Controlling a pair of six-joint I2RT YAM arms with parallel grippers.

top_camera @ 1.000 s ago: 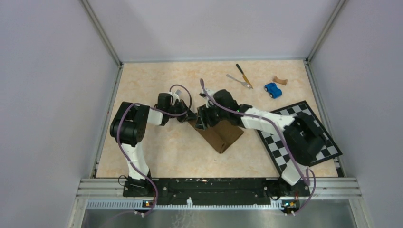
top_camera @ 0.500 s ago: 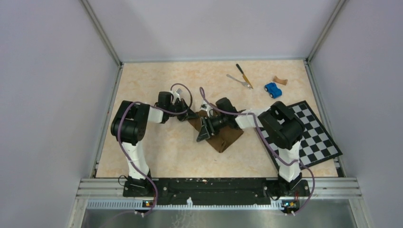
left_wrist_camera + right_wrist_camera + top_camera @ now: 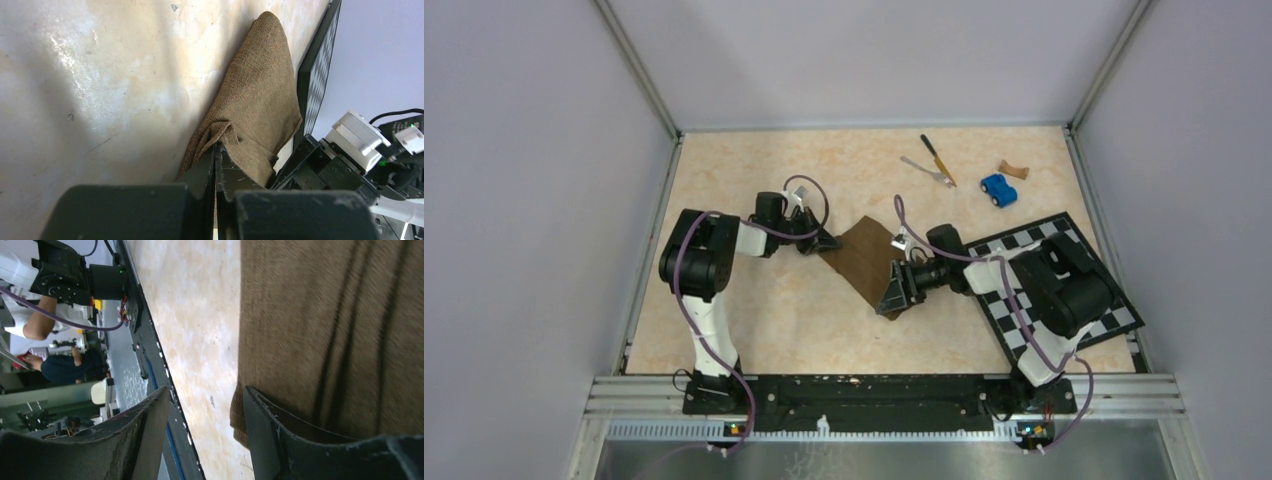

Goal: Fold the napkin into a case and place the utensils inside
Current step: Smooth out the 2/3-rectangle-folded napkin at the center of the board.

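The dark brown napkin (image 3: 862, 260) lies folded on the table, mid-field. My left gripper (image 3: 828, 242) is shut on its left corner; in the left wrist view the cloth (image 3: 260, 100) bunches at the closed fingertips of the left gripper (image 3: 218, 148). My right gripper (image 3: 892, 294) is open at the napkin's near right corner. The right wrist view has the right gripper (image 3: 206, 392) with one finger (image 3: 265, 430) over the cloth's (image 3: 325, 315) edge and bare table in the gap. The knife (image 3: 938, 158) and fork (image 3: 927, 171) lie far back.
A blue toy car (image 3: 997, 189) and a small brown piece (image 3: 1013, 170) sit at the back right. The checkered board (image 3: 1114, 305) lies at the right under my right arm. The enclosure walls stand on three sides.
My right gripper has swung from the napkin's upper left side down to its near right corner. The napkin now lies narrower. The left gripper has kept its hold.
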